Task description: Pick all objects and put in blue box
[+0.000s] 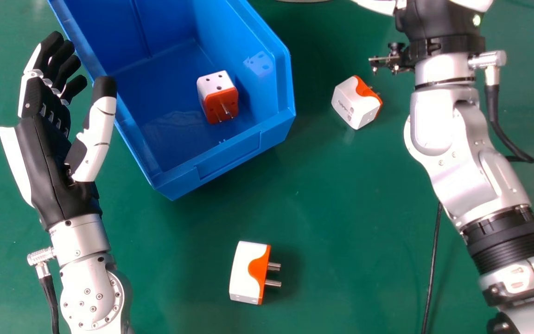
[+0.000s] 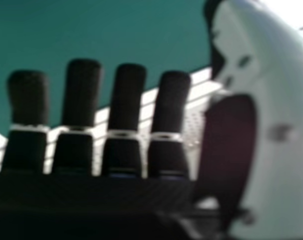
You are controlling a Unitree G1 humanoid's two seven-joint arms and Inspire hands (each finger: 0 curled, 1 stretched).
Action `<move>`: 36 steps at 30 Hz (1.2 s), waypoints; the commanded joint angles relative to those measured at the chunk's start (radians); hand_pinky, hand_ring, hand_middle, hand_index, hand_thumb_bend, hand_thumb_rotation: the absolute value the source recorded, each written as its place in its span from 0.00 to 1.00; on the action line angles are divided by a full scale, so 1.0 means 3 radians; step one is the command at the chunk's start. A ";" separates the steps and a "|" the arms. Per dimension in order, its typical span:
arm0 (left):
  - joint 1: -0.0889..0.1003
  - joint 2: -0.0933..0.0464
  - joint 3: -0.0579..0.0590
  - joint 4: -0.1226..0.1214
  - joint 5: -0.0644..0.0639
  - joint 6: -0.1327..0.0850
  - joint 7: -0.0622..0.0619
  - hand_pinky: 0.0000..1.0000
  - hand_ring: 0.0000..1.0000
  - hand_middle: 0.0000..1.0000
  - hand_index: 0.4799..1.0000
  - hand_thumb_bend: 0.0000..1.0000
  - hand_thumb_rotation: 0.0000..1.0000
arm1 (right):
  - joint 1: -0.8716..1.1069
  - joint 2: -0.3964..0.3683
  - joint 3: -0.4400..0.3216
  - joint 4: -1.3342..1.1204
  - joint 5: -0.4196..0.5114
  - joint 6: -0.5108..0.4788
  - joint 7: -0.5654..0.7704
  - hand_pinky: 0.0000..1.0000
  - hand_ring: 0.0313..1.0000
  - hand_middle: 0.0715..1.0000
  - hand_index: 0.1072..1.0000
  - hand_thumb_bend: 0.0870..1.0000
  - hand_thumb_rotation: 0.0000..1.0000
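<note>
My right hand [image 1: 439,21] was at the far edge of the head view, beyond and to the right of the nearest adapter [image 1: 357,103] on the green counter [image 1: 341,222]. That white-and-orange adapter lay tilted, prongs pointing away to the right, between the blue box [image 1: 230,160] and my right wrist, well apart from the box's wall. In the right hand view, my fingers [image 2: 127,95] stood straight, side by side with gaps between them, and my thumb [image 2: 286,140] was set apart from them.

A second adapter [image 1: 248,272] lay well apart from that hand, on the near part of the counter, its prongs to the right. A third [image 1: 218,97] sat inside the box, near its right wall, prongs toward me.

My left hand [image 1: 47,162] was open beside the box's left wall, its thumb tip overlapping the rim in view; I could not tell whether they touched.
</note>
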 commanded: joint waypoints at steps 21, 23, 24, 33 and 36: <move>-0.0060 -0.0011 -0.0023 -0.0040 0.0020 -0.0060 0.0024 0.79 0.82 0.83 0.64 0.66 0.46 | 0.0089 -0.0313 0.0390 -0.0875 -0.0444 0.1560 0.1739 0.51 0.64 0.67 0.60 0.69 0.07; -0.0057 -0.0011 -0.0023 -0.0041 0.0039 -0.0057 0.0036 0.79 0.82 0.83 0.64 0.66 0.45 | 0.0081 -0.0341 0.0417 -0.0935 -0.0456 0.1637 0.1894 0.54 0.67 0.71 0.65 0.75 0.08; -0.0054 -0.0013 -0.0024 -0.0046 0.0036 -0.0050 0.0035 0.79 0.82 0.83 0.64 0.66 0.46 | 0.0077 -0.0359 0.0434 -0.0957 -0.0467 0.1658 0.1948 0.54 0.68 0.72 0.67 0.77 0.08; -0.0025 -0.0011 -0.0028 -0.0063 0.0038 -0.0040 0.0042 0.78 0.81 0.83 0.63 0.66 0.45 | 0.0058 -0.0456 0.0499 -0.1139 -0.0459 0.1816 0.2403 0.59 0.72 0.79 0.77 0.85 0.10; -0.0013 -0.0006 -0.0024 -0.0059 0.0062 -0.0050 0.0061 0.78 0.81 0.83 0.63 0.67 0.46 | 0.0026 -0.0505 0.0549 -0.1215 -0.0486 0.1927 0.2692 0.63 0.77 0.82 0.80 0.86 0.12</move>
